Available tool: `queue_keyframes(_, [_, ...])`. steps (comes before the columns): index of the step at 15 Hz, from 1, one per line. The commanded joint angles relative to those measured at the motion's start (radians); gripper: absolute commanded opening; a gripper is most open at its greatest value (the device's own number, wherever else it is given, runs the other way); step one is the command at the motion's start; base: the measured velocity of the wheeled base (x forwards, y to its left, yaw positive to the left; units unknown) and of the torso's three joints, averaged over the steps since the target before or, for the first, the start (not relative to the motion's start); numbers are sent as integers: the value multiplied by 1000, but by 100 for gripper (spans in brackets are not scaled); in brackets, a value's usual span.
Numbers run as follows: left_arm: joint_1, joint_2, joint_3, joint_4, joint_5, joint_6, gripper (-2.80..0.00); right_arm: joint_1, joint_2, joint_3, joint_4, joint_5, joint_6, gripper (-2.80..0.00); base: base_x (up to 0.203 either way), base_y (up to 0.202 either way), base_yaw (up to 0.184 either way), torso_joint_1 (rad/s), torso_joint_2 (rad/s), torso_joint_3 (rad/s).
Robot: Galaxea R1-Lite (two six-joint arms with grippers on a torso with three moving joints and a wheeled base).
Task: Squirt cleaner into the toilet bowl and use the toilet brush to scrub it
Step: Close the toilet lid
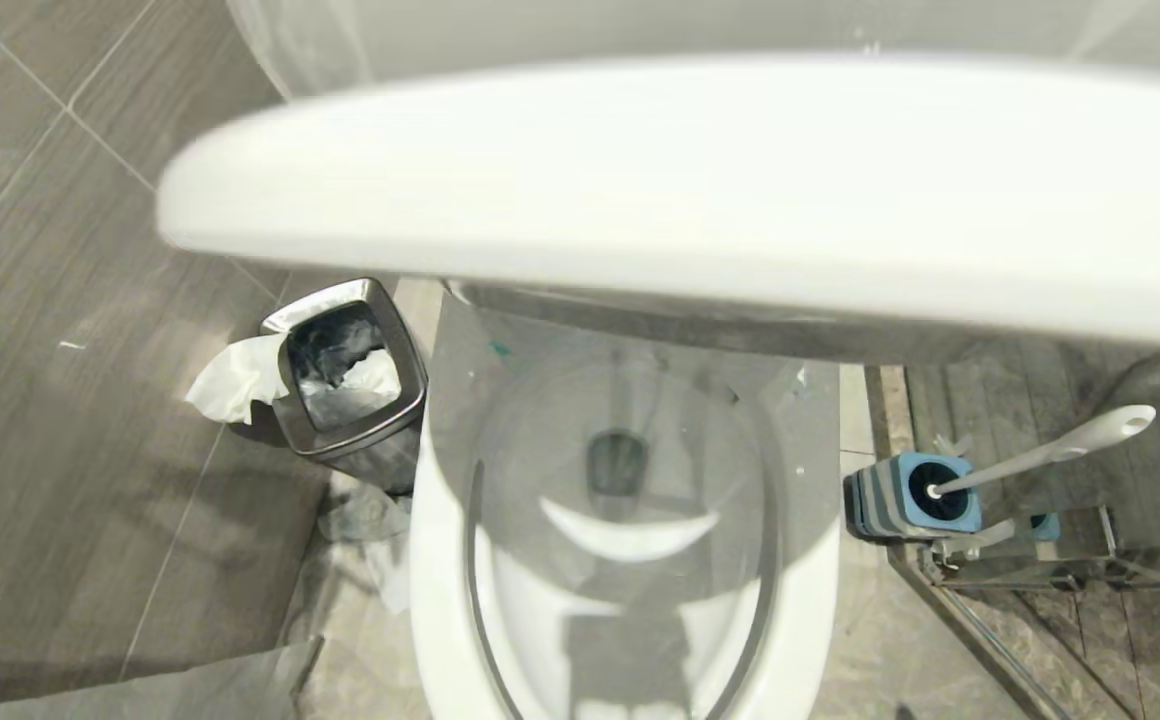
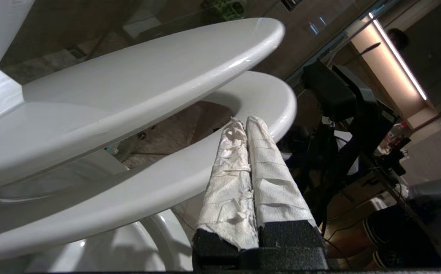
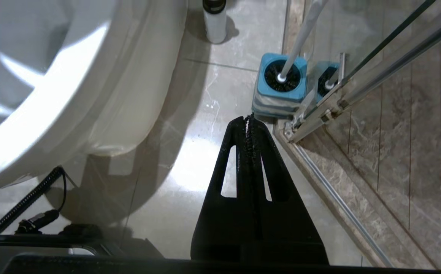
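The toilet bowl (image 1: pixel 440 560) fills the middle of the head view, with a dark pool low in its basin. A small turquoise smear of cleaner (image 1: pixel 498 349) marks the back rim. The white lid (image 2: pixel 148 72) and seat (image 2: pixel 129 198) stand part-raised above the bowl. My left gripper (image 2: pixel 245 120) is shut and empty, its paper-wrapped fingers (image 2: pixel 270 182) lying against the seat's front edge. The toilet brush (image 1: pixel 1050 450) stands in its blue-and-grey holder (image 1: pixel 915 495) to the right of the bowl. My right gripper (image 3: pixel 248 118) hangs shut and empty above the floor, just short of the holder (image 3: pixel 281 91).
A square steel bin (image 1: pixel 345 365) with white tissue (image 1: pixel 235 380) hanging out stands left of the bowl. A glass shower door with a metal rail (image 3: pixel 357 76) runs right behind the holder. A white bottle with a dark cap (image 3: pixel 214 19) stands on the floor by the bowl's base.
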Motion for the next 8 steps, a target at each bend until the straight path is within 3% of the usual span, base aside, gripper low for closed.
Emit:
queue_keyframes(1, [0,-25,14,-3,-7,-4,-280,0,1,0,0,0,0,-280,0,0,0,2,2,203])
queue_keyframes(8, [0,-67,45,-3,-9,-5,-280,0,1,0,0,0,0,-280,0,0,0,3,2,204])
